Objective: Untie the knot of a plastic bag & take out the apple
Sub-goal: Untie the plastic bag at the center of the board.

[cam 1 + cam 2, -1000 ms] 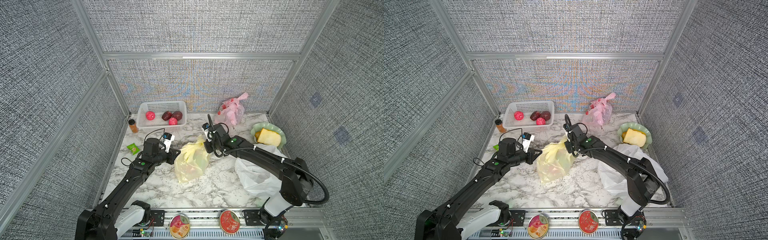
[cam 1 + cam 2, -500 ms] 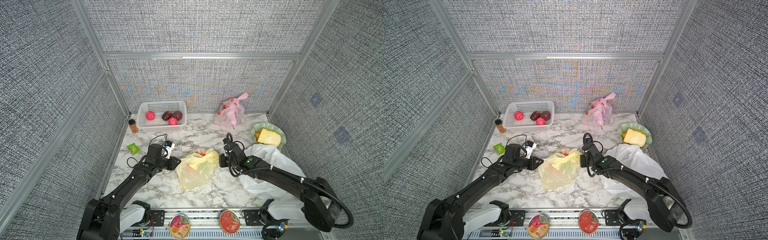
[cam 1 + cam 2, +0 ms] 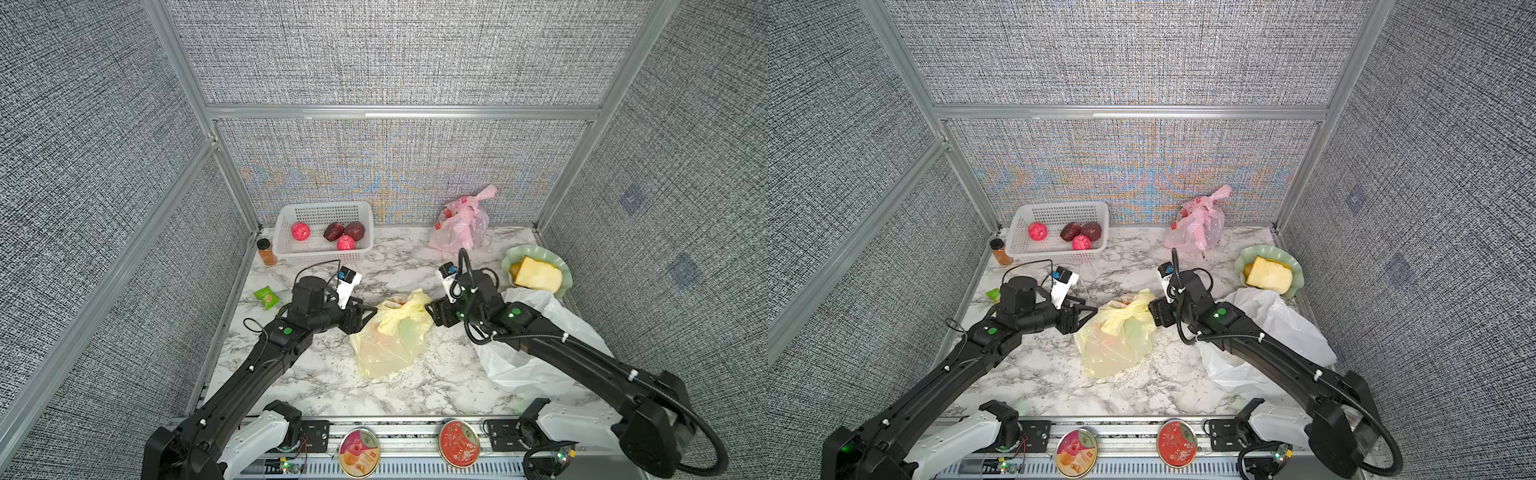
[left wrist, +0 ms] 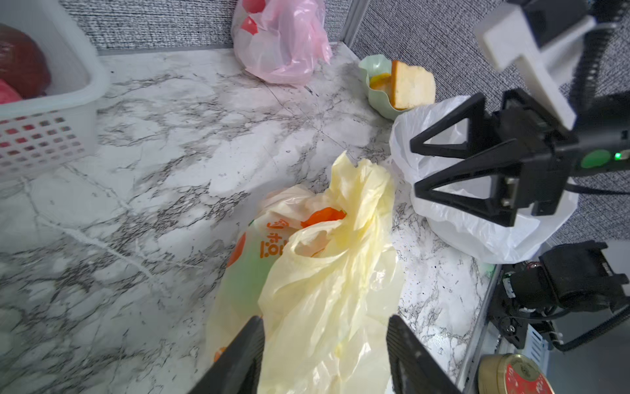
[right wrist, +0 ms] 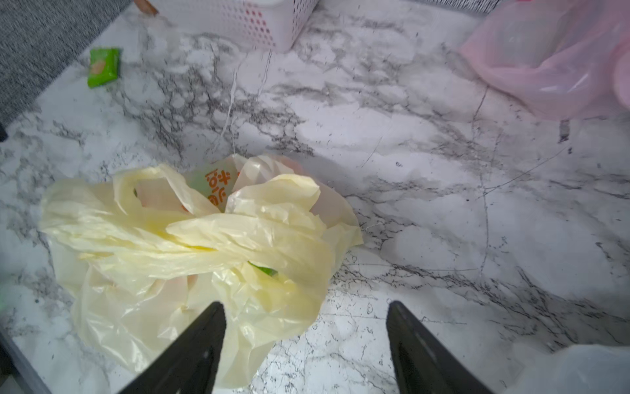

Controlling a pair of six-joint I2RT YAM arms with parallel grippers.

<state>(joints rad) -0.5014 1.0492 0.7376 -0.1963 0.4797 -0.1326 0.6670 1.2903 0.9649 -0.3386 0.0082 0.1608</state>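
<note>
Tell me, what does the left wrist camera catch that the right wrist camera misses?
Only the left wrist view shows the whole right hand, open, plus bread in a green bowl and a red tin. Only the right wrist view shows the green packet. Both show the yellow bag, the pink bag, the basket and the marble table.

The yellow bag carries orange lettering; the tabletop is white, veined grey. The second bag is pink, the basket white, the dish pale green.
</note>
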